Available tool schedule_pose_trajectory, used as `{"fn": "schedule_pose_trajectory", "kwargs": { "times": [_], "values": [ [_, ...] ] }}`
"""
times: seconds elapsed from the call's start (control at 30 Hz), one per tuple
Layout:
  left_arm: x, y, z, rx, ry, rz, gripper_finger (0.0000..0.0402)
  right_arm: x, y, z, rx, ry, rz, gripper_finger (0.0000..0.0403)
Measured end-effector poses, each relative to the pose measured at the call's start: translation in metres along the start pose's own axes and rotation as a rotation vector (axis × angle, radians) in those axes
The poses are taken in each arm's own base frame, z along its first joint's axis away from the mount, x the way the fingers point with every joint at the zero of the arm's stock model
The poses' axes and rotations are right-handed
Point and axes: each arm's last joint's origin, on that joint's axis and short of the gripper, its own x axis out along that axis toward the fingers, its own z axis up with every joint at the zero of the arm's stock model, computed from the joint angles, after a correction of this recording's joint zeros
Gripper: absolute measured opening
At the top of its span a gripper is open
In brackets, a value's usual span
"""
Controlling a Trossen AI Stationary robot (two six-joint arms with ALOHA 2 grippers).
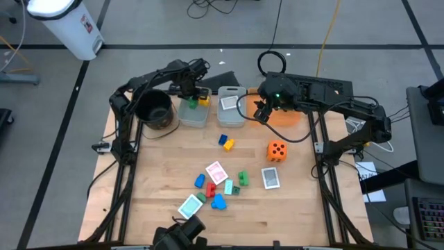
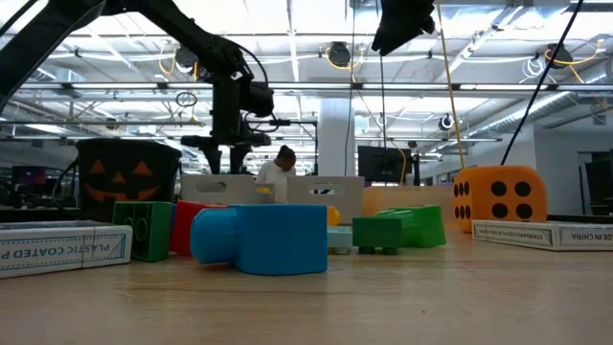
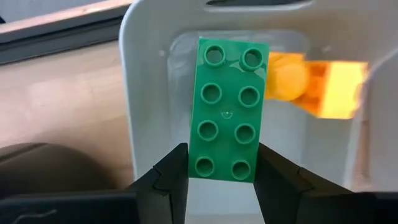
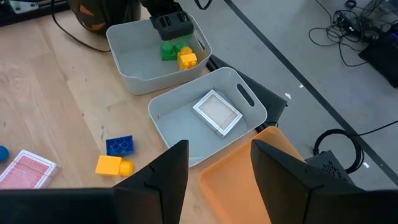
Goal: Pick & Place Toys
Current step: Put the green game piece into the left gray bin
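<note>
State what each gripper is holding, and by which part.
The left gripper pinches the green block by the long sides near one end, over a bin holding a yellow block. The right gripper is open and holds nothing.

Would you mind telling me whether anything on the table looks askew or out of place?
Nothing looks damaged or spilled. Loose toys simply lie scattered, like the orange plastic die. The left end effector grips a green studded plastic block above a clear plastic bin.

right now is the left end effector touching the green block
Touching. The left wrist view shows the left end effector with both fingers pressed against the long sides of the green block, no gap either side, over the bin.
</note>
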Motion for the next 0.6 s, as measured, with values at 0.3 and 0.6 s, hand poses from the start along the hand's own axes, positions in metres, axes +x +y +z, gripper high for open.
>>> {"fn": "schedule_pose_trajectory", "kwargs": {
  "times": [0.3,0.6],
  "values": [
    [0.018,0.003,-0.005,0.007,0.039,-0.025,0.014,0.0,0.0,0.0,-0.001,0.0,-0.001,0.0167],
    [0.018,0.002,-0.003,0.001,0.018,-0.032,0.014,0.0,0.0,0.0,-0.007,0.0,-0.002,0.0167]
  ]
}}
